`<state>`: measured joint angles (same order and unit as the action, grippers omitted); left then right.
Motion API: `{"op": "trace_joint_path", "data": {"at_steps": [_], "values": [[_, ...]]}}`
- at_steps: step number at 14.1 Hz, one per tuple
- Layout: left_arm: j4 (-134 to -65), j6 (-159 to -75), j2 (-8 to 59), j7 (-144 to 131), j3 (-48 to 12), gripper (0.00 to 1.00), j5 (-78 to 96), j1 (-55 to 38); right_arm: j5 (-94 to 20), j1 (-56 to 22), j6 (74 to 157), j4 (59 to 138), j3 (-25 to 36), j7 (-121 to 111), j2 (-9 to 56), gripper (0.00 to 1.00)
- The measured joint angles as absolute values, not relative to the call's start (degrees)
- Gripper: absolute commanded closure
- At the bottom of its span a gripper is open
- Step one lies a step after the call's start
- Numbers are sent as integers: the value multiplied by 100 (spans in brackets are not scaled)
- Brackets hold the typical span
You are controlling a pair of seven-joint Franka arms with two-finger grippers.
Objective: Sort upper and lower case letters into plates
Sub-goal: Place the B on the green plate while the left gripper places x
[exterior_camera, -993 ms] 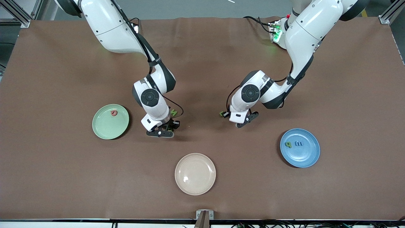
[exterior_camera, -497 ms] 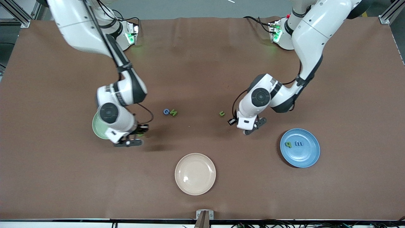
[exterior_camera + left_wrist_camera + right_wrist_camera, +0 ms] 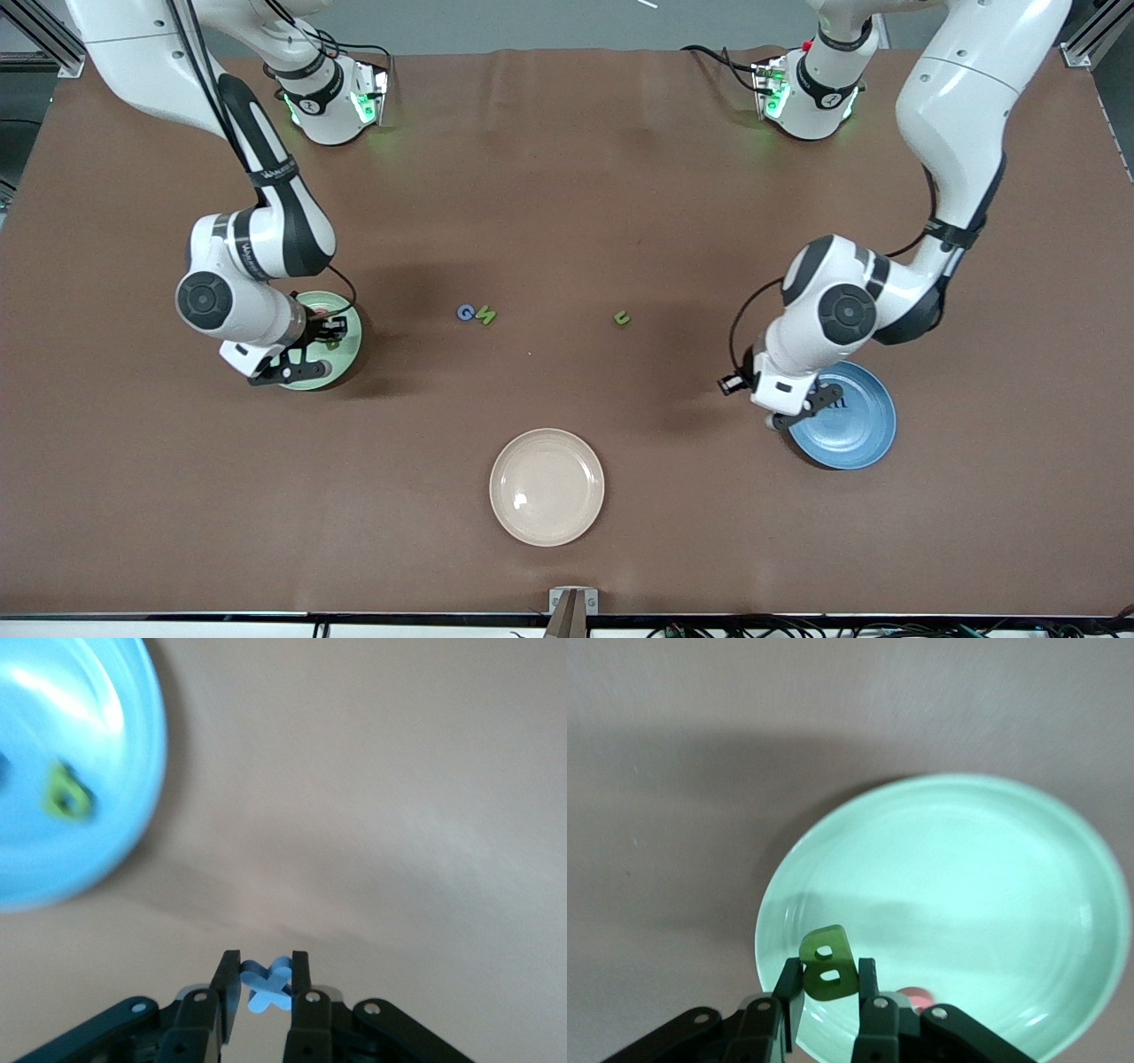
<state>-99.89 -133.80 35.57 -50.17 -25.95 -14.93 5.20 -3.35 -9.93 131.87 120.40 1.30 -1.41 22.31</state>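
Observation:
My right gripper (image 3: 326,344) is shut on a green capital B (image 3: 828,967) and holds it over the pale mint plate (image 3: 312,382), which also shows in the right wrist view (image 3: 966,895). A pinkish-red letter (image 3: 914,997) lies in that plate. My left gripper (image 3: 808,406) is shut on a small blue x (image 3: 268,983) over bare table, short of the blue plate (image 3: 855,439) on the side that faces the table's middle. A green q (image 3: 71,797) lies in the blue plate (image 3: 62,744). A blue G (image 3: 465,312), a green N (image 3: 485,315) and a green u (image 3: 622,317) lie loose mid-table.
A cream-beige plate (image 3: 547,486) sits nearer the front camera than the loose letters, between the two coloured plates. The brown table mat (image 3: 567,177) covers the whole surface.
Both arms swung outward from the table's middle. The right gripper carried the green B over the mint plate; the left gripper carried the blue x toward the blue plate, still short of it.

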Motion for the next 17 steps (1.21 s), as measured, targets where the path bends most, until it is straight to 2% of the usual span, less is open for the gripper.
{"op": "trace_joint_path", "data": {"at_steps": [6, 7, 8, 9, 10, 11, 12, 13, 17], "values": [[-9979, -13341, 3604, -3036, -2497, 96, -1799, 1540, -438, -944, 13677, 12624, 133, -139, 2223, 97], [-9980, -13340, 3646, -2799, -2497, 92, -1800, 1679, -439, -914, 13678, 12634, 137, -139, 2222, 88], [-9981, -13340, 3697, -2640, -2497, 86, -1800, 1787, -439, -892, 13679, 12639, 138, -139, 2222, 54], [-9981, -13341, 3755, -2562, -2496, 81, -1801, 1862, -439, -881, 13679, 12641, 137, -139, 2222, 1], [-9981, -13341, 3816, -2518, -2496, 78, -1805, 1911, -441, -877, 13679, 12641, 137, -138, 2220, 0], [-9981, -13342, 3867, -2472, -2497, 64, -1806, 1934, -444, -877, 13680, 12640, 137, -133, 2212, 0], [-9980, -13345, 3898, -2441, -2498, 26, -1808, 1939, -448, -877, 13674, 12630, 136, -126, 2189, 0], [-9977, -13346, 3909, -2413, -2502, 1, -1809, 1939, -455, -877, 13608, 12589, 135, -94, 2140, 0], [-9943, -13346, 3909, -2402, -2511, 0, -1810, 1939, -527, -972, 12577, 11926, -9, 781, 1844, 0]]}}
